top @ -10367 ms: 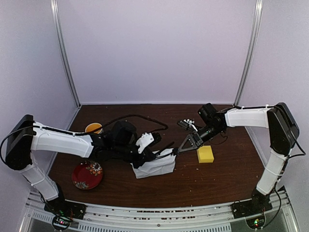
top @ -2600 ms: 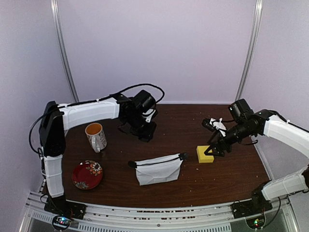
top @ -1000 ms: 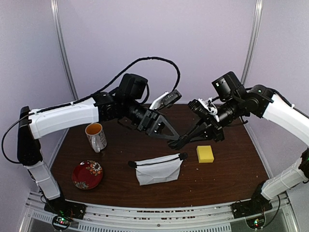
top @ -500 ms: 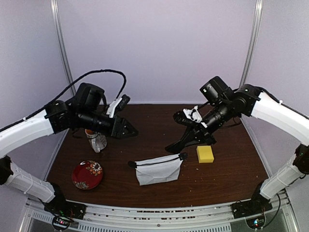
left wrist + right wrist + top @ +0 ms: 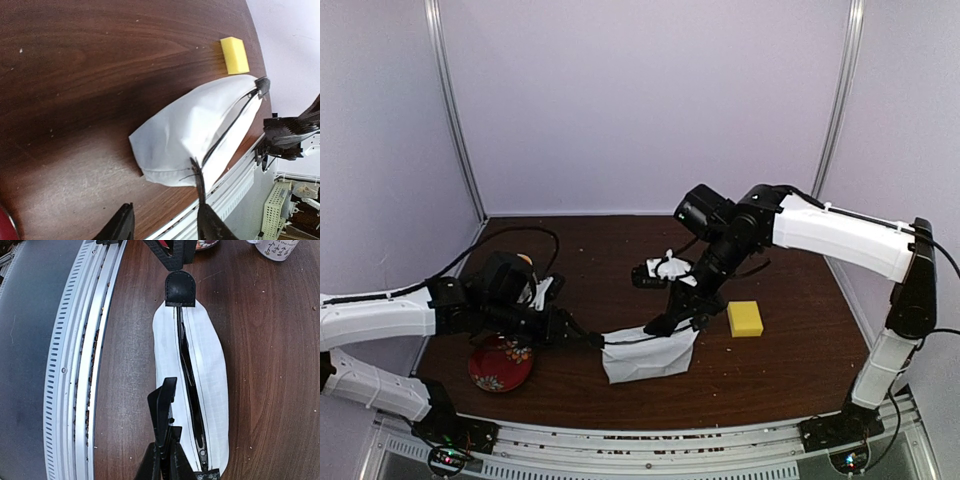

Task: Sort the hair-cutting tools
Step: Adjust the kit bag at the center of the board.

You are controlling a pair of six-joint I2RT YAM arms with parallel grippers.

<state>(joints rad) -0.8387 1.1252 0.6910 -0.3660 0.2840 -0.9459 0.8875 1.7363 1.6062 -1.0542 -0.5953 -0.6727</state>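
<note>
1. The right gripper (image 5: 162, 455) was closed tight on a slim black comb (image 5: 164, 400). It held the comb clear of the table (image 5: 790, 370), over the right end of the white pouch (image 5: 207, 365).
2. The left gripper (image 5: 590, 340) lay low at the pouch's left end with its jaws apart and nothing clamped between them. One finger stood just beside the black pull tab (image 5: 180, 287); contact could not be confirmed.
3. The zipper (image 5: 187, 370) stood open as a narrow slit. The comb ran roughly parallel to it, over the fabric just beside it. The step in hand was judged to be putting the comb into the pouch.
4. To do this well:
   - The left gripper should close on the tab or end fabric first, so the soft pouch neither slides nor folds shut.
   - The comb should be shifted sideways onto the slit, its long axis kept in line.
   - It should enter tip first at a shallow angle.
   - It should be released only once most of its length sits below the zipper line.
   - The fingers should then lift straight out, clear of the zipper edges.
5. The yellow sponge (image 5: 744, 318) sat near the pouch's right end, apart from it, and was to be avoided.
6. No scissors or trimmer showed on the table, and the pouch's contents were hidden.
7. Writing:
   - The mug (image 5: 277, 247) bore dark print, cropped and too small to read.
   - The red plate (image 5: 495, 368) showed only a flower pattern.
   - No label showed on the pouch.
</note>
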